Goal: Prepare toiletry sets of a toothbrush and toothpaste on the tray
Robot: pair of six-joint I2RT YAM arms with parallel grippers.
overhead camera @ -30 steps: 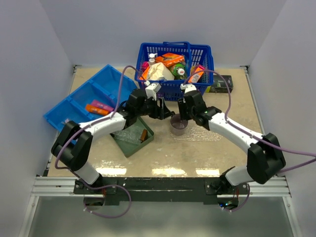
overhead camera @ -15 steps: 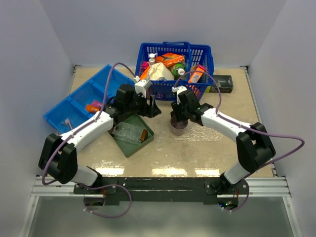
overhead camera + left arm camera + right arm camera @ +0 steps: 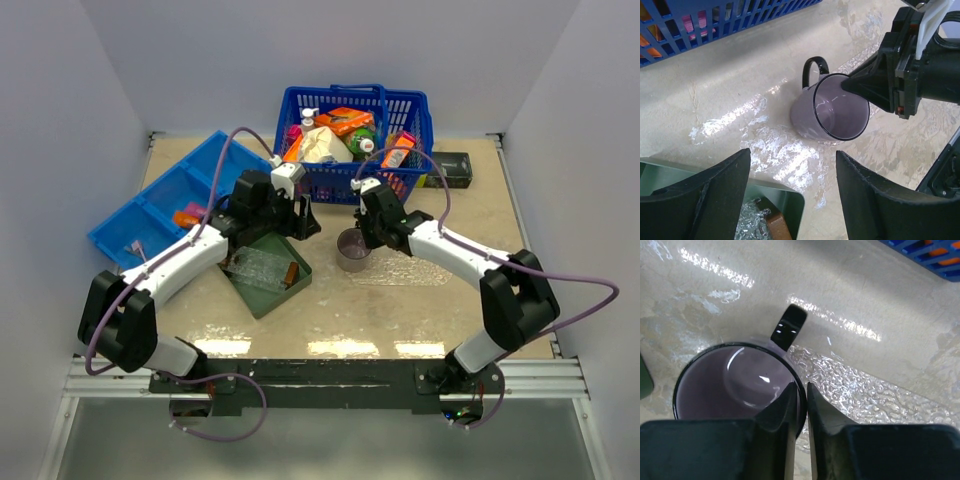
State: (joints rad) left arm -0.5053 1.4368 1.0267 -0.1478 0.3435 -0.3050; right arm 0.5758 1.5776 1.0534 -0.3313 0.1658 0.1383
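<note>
The clear tray (image 3: 258, 268) with a brown wooden handle (image 3: 291, 273) lies inside the dark green tray (image 3: 262, 300); its corner also shows in the left wrist view (image 3: 752, 222). An orange toothpaste tube (image 3: 185, 217) lies in the blue divided bin (image 3: 150, 205). The pink tube is mostly hidden behind my left arm. I cannot make out a toothbrush. My left gripper (image 3: 305, 222) (image 3: 790, 200) is open and empty above the green tray's far corner. My right gripper (image 3: 366, 232) (image 3: 799, 395) is shut on the rim of the purple mug (image 3: 351, 251) (image 3: 730, 385) (image 3: 832, 107), which leans a little.
A blue wire basket (image 3: 420, 110) full of several packages stands at the back. A black box (image 3: 452, 168) lies to its right. A sheet of clear crinkled plastic (image 3: 410, 268) (image 3: 865, 385) lies on the table beside the mug.
My left arm has drawn back to the left, over the green tray. My right gripper has shifted the purple mug slightly left and away from me.
</note>
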